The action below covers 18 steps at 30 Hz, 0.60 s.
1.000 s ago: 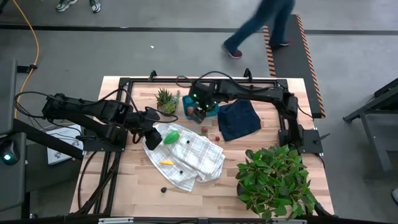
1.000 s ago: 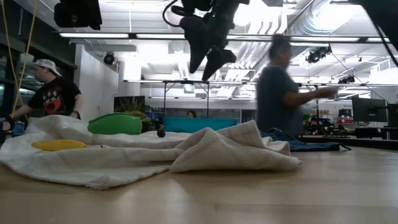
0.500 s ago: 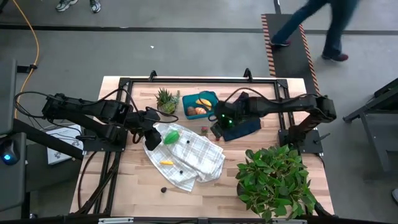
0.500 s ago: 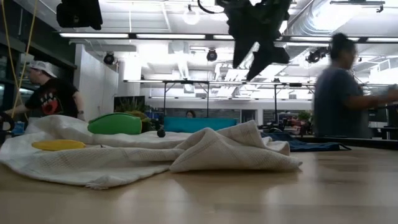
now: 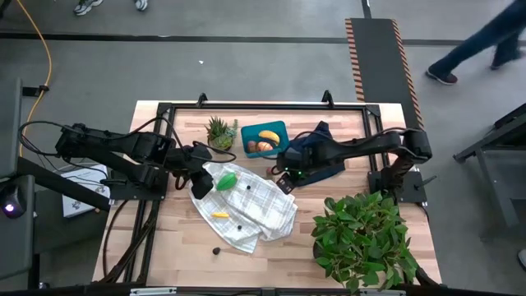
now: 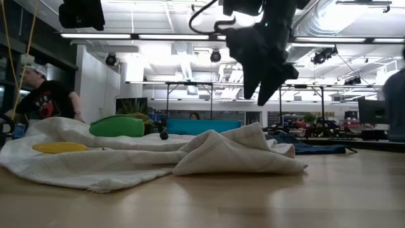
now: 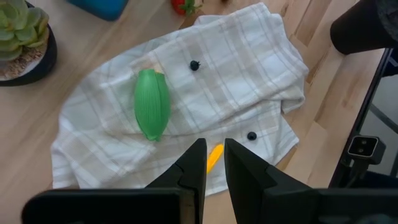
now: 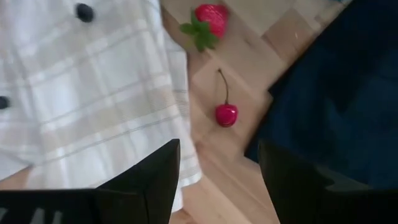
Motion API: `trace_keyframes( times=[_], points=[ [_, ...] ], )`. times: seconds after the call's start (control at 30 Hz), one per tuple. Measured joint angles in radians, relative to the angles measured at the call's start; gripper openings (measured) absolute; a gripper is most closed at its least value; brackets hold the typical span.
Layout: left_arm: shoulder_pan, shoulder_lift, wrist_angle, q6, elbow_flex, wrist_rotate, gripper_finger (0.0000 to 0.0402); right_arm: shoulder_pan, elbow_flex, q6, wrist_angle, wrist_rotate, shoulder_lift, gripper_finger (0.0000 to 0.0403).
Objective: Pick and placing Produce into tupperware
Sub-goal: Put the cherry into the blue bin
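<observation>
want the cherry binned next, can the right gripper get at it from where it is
Probably yes: the right gripper hangs open just above the cherry, which lies alone on bare wood between the white cloth and navy cloth.

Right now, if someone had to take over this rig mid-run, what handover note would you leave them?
Right tool: open, empty, hovering over the wood between the white checked cloth and the dark navy cloth, aimed at the small red cherry; a red strawberry lies near it.
Left tool: nearly shut, empty, waiting above the checked cloth.
Done: the yellow banana and a brown piece are in the teal rectangular tupperware.
Left: cherry, strawberry; on the checked cloth the green oval vegetable, a small yellow piece and dark berries; one dark berry on the table.
</observation>
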Motion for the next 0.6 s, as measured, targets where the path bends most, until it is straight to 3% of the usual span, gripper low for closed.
trace_keyframes(
  times=[0.6],
  points=[
    [0.0,0.0,0.008,-0.05,0.0,-0.019,0.0046,-0.007,0.001,-0.132,0.045,0.028,0.112,0.0207]
  ],
)
